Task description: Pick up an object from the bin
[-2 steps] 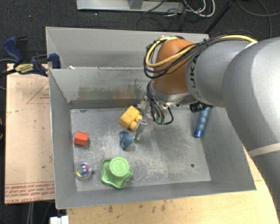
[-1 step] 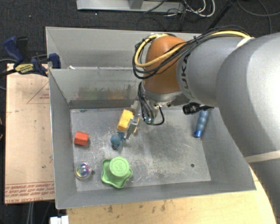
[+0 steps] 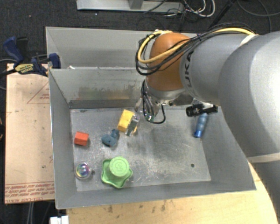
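Reaching in from right, arm [image 3: 233, 78] tipped down beside yellow block [image 3: 126, 119], gap of jaws unclear

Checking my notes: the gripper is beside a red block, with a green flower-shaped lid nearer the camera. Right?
No: in the camera view the gripper is beside a yellow block; the red block lies apart, toward the left wall of the bin. The green flower-shaped lid is indeed nearer the camera.

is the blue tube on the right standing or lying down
Lying down: the blue tube shows its long side, stretched out along the bin floor.
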`<control>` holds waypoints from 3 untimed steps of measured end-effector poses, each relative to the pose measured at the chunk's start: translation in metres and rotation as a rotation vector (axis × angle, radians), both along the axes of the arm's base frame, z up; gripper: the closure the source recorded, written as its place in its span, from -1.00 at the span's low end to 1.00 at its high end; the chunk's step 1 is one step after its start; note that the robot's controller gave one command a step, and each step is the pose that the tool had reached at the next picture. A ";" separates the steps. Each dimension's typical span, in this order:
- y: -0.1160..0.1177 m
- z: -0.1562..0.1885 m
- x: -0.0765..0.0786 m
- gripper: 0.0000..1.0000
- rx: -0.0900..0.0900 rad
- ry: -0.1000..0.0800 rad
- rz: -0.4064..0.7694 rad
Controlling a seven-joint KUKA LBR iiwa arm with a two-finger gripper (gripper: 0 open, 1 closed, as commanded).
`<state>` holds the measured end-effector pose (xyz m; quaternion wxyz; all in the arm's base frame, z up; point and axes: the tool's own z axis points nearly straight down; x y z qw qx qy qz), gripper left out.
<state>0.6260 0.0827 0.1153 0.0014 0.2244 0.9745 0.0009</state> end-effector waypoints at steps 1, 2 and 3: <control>0.023 -0.039 0.010 -1.00 -0.003 -0.004 0.099; -0.006 -0.038 0.014 -1.00 0.008 -0.013 0.026; -0.006 -0.035 0.015 1.00 0.006 -0.017 0.027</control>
